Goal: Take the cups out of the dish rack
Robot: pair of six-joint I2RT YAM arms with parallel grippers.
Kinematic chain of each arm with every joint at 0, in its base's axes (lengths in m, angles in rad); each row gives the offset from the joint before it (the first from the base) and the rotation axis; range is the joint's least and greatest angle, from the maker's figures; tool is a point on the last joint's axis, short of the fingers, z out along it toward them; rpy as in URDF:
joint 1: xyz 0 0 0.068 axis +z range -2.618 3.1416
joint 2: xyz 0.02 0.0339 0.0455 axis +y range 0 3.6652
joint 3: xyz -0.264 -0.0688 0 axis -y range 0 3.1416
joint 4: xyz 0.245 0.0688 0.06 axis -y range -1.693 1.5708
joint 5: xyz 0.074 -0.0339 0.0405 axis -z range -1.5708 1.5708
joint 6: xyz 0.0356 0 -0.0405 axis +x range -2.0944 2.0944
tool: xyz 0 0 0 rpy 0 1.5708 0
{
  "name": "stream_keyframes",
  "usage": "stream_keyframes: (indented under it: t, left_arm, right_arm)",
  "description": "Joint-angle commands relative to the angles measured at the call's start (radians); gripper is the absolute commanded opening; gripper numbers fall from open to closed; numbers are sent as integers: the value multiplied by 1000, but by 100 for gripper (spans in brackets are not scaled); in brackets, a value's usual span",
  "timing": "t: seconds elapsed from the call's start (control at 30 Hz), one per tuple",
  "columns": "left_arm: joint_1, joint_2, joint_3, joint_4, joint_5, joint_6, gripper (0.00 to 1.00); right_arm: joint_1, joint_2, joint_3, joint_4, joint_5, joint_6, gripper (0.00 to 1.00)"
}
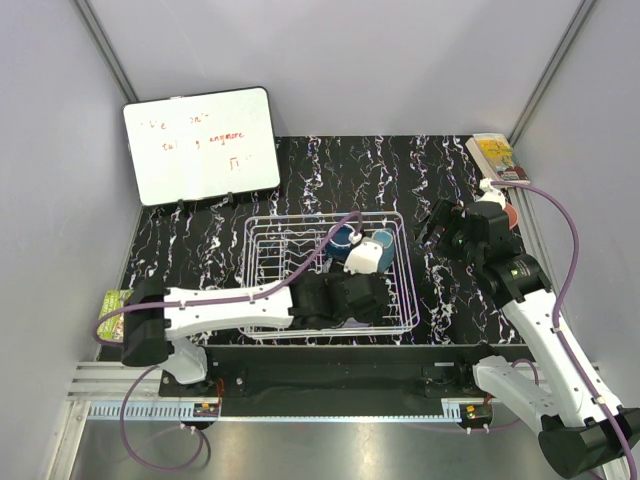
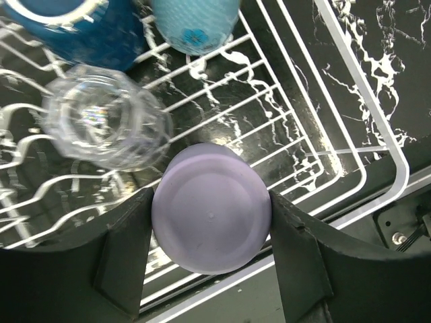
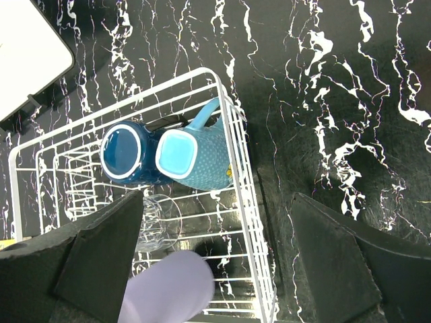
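Black marbled table (image 3: pixel 350 101) open right of white wire dish rack (image 3: pixel 250 202), inside it clear glass tumbler (image 2: pixel 101 124) just beside lavender cup (image 2: pixel 211 208), dark blue cup (image 2: pixel 74 27) and teal cup (image 2: pixel 195 23) crowding far side

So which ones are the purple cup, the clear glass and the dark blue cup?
purple cup (image 2: pixel 211 210): left wrist view, on its flat round end.
clear glass (image 2: pixel 101 118): left wrist view, on its middle.
dark blue cup (image 3: pixel 124 151): right wrist view, on its round end.

lavender cup (image 2: pixel 211 215); navy cup (image 3: pixel 125 152); white rack (image 2: pixel 363 84); black white-veined table (image 3: pixel 350 101)
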Motion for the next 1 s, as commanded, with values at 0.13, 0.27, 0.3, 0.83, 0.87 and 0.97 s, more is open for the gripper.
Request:
stream_keyframes:
  t: [0.13,0.27,0.3,0.83,0.87,0.97]
  left_arm:
    - [60,-317,90,30,-158,116,0]
    - [183,-540,-113,250,-23,167,0]
    - [238,-584,-158,310,13,171,0]
    - [711,-738,-619,1114,845,-85,0]
    - [735,-727,-630,1151,870,-101,0]
    - [793,-672,-680,1341,973,-204,0]
  right_arm:
    - [10,-30,27,43,-40,10,98]
    - [10,-51,-12,98,-108,36,97]
    - [10,-57,-16,119,-137,43,96]
    - [10,-151,-179,603,-583,300,84]
    - [10,-154,-183,632,-591,312,83]
    - [10,-160,-199,702,-629,344,83]
